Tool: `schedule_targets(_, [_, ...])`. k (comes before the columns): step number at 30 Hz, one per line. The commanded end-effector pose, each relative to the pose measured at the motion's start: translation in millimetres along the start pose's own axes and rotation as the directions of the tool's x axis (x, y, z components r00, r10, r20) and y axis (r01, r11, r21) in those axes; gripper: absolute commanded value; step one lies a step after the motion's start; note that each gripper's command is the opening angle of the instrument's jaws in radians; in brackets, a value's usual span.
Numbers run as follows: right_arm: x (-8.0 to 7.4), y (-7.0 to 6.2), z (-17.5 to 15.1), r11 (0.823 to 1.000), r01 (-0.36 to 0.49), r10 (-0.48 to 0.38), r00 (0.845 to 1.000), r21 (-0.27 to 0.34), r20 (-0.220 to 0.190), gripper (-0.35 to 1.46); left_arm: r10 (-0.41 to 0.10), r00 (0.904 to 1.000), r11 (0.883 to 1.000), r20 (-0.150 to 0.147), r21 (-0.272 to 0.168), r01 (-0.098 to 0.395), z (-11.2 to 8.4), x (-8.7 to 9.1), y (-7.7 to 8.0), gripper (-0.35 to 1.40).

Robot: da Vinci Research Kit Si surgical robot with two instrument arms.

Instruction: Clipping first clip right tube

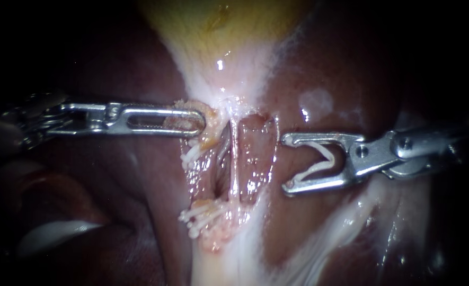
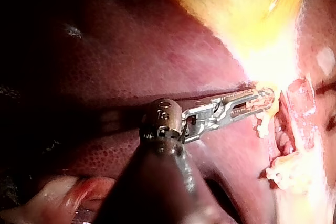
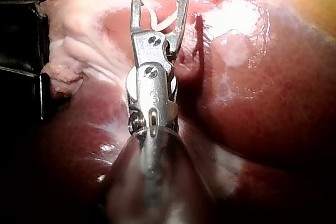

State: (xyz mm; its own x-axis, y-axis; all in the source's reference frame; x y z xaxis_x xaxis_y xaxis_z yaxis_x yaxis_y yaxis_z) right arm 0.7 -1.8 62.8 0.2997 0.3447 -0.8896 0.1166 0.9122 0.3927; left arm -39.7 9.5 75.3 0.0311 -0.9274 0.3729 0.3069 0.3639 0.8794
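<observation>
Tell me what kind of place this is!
Probably a surgery practice bench, up close: the left instrument gripping tissue, the right instrument carrying a clip, red liver and a yellowish gallbladder.

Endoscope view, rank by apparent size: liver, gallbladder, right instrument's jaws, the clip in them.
1. liver: fills most of the view.
2. gallbladder: visible part only, since the view's edge cuts it off.
3. Jaws of the right instrument, holding the clip.
4. clip: smallest, it fits between those jaws.
</observation>
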Motion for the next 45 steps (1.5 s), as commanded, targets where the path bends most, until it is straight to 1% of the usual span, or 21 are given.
schedule_targets(1, [0.0, 0.0, 0.0, 1.0, 0.0, 0.0, 1.0, 0.0, 0.0, 0.5, -0.001, 1.0, 1.0, -0.002, 0.004, 0.001, -0.1, -0.1, -0.1, -0.35])
schedule_targets(5, [0.0, 0.0, 0.0, 1.0, 0.0, 0.0, 1.0, 0.003, -0.001, 0.5, -0.004, 1.0, 1.0, -0.006, 0.009, 0.005, -1.4, -0.6, -0.5, -0.35])
schedule_targets(10, [0.1, 0.0, 0.1, 1.0, 0.0, 0.0, 1.0, 0.003, -0.001, 0.5, -0.013, 0.9998, 1.0, -0.018, 0.022, 0.014, -4.3, -1.7, -1.8, -0.35])
schedule_targets(15, [0.1, -0.1, 0.1, 1.0, 0.0, 0.0, 1.0, 0.006, -0.002, 0.5, -0.034, 0.9994, 0.999, 0.005, 0.03, 0.034, -6.8, -3.2, -3.7, -0.35])
schedule_targets(19, [0.1, -0.1, 0.3, 1.0, 0.0, 0.0, 1.0, 0.008, -0.003, 0.5, -0.027, 0.9994, 0.999, 0.022, 0.031, 0.026, -8.6, -4.2, -5.1, -0.35])
schedule_targets(22, [0.1, -0.1, 0.5, 1.0, 0.0, 0.0, 1.0, 0.007, -0.003, 0.5, -0.026, 0.9992, 0.999, 0.031, 0.031, 0.025, -9.3, -4.6, -5.6, -0.35])
schedule_targets(28, [0.0, -0.1, 1.2, 1.0, 0.008, -0.008, 1.0, 0.009, -0.004, 0.5, -0.026, 0.9991, 0.999, 0.033, 0.028, 0.025, -9.6, -4.5, -5.4, -0.35])
schedule_targets(30, [-0.2, -0.1, 1.7, 1.0, -0.009, 0.009, 1.0, 0.009, -0.004, 0.5, -0.025, 0.9991, 0.999, 0.033, 0.027, 0.024, -9.5, -4.4, -5.3, -0.35])
schedule_targets(35, [-1.5, 0.3, 4.4, 0.997, -0.072, 0.072, 0.997, 0.005, -0.007, 0.5, -0.025, 0.9991, 0.999, 0.033, 0.027, 0.024, -9.5, -4.3, -5.2, -0.35])
schedule_targets(41, [-3.5, 1.0, 8.5, 0.987, -0.161, 0.161, 0.987, 0.009, -0.011, 0.49, -0.024, 0.9991, 0.999, 0.034, 0.026, 0.023, -9.5, -4.3, -5.2, -0.35])
schedule_targets(45, [-4.7, 1.5, 10.9, 0.981, -0.194, 0.194, 0.981, 0.008, -0.012, 0.49, -0.024, 0.9991, 0.999, 0.034, 0.026, 0.023, -9.5, -4.2, -5.2, -0.35])
